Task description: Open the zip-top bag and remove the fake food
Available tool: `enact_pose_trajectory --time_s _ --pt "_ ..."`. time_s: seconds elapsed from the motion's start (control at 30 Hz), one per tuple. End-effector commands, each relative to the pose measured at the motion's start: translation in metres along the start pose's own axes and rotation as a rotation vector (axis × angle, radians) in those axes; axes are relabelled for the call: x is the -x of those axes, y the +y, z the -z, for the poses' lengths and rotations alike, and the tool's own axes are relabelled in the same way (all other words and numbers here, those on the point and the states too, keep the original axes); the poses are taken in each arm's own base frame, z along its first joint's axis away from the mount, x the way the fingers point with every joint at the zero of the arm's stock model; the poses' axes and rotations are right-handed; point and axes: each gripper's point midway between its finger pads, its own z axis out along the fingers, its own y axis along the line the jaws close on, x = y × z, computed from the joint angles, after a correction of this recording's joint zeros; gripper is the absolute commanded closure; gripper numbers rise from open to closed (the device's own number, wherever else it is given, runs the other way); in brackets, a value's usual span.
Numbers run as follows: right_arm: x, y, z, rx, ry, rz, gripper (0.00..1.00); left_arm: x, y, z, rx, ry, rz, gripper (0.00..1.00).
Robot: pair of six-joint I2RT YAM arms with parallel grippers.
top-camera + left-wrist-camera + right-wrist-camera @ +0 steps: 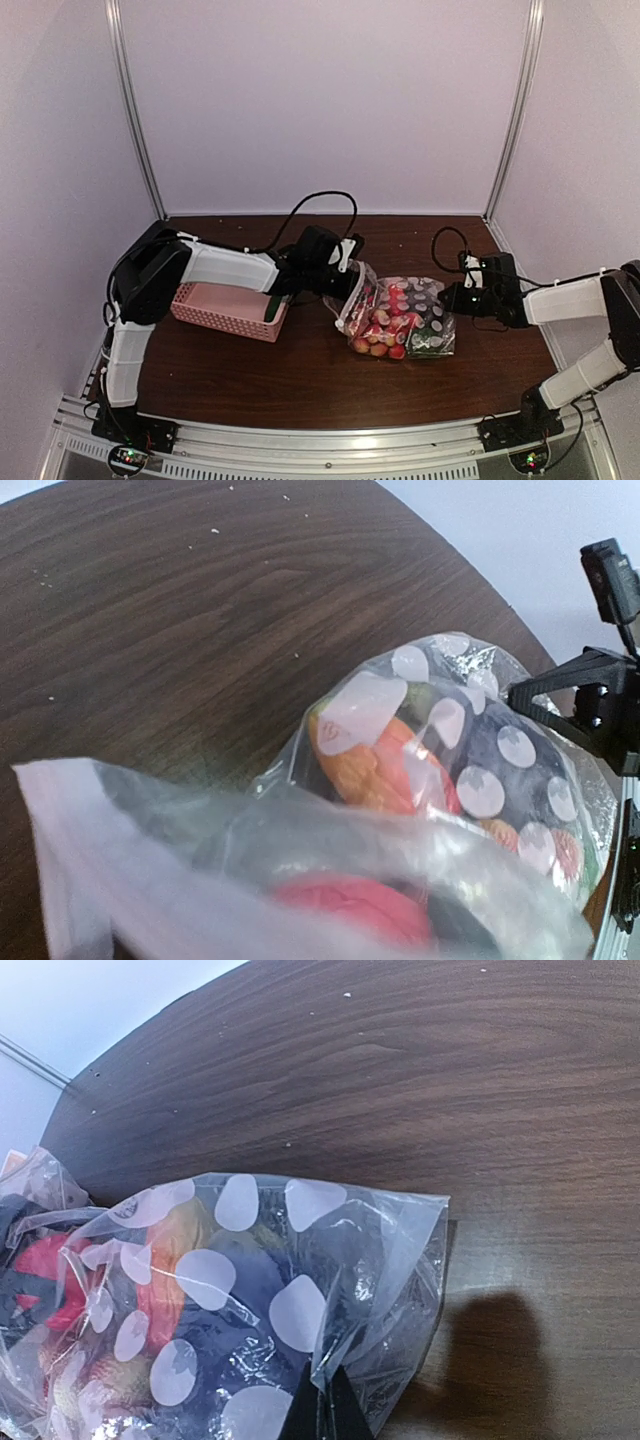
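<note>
Right pincer (322,1392) pinches zip-top bag (230,1290) at its edge.

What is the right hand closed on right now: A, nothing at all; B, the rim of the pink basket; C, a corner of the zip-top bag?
C: the right wrist view shows the right hand pinched shut on the plastic at a corner of the zip-top bag.

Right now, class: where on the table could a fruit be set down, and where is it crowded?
Free: the table strip between zip-top bag and front rail; also behind the bag. Crowded: between pink basket and bag, where the left gripper sits.
</note>
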Motion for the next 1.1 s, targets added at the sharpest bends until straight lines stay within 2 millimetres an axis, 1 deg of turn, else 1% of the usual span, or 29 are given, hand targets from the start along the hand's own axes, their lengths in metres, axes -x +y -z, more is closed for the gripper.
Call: enact_pose_trajectory --time_s 0.0,0.1,0.27,0.4,0.67,0.73,0.83,0.93,0.97,1.07 --pt "-0.015 -0.027 0.004 -0.113 0.022 -0.019 1.00 0.039 0.000 0.034 -0.018 -0.112 -0.036 0.52" --pt "-0.015 -0.029 0.005 -0.118 0.020 -0.020 1.00 0.043 -0.004 0.041 -0.041 -0.124 -0.037 0.52" --pt "-0.014 -0.030 0.006 -0.122 0.016 -0.022 1.00 0.047 -0.002 0.052 -0.042 -0.140 -0.029 0.52" --pt "-0.014 -0.030 0.006 -0.115 0.015 -0.021 1.00 0.051 -0.004 0.063 -0.043 -0.151 -0.038 0.53" --pt "-0.013 -0.025 0.005 -0.088 0.016 -0.019 1.00 0.074 0.002 0.108 0.013 -0.205 -0.046 0.53" --pt "-0.013 -0.023 0.005 -0.077 0.014 -0.018 1.00 0.078 0.010 0.119 0.043 -0.201 -0.040 0.53" --pt "-0.012 -0.019 0.004 -0.055 0.011 -0.014 1.00 0.080 0.028 0.138 0.106 -0.206 -0.020 0.53" --pt "-0.011 -0.016 0.004 -0.038 0.012 -0.009 1.00 0.079 0.054 0.161 0.187 -0.218 0.023 0.53" --pt "-0.011 -0.015 0.004 -0.032 0.013 -0.006 1.00 0.076 0.064 0.169 0.219 -0.223 0.039 0.53" --pt "-0.009 -0.011 0.004 -0.014 0.014 0.000 1.00 0.060 0.097 0.193 0.340 -0.196 0.088 0.52"
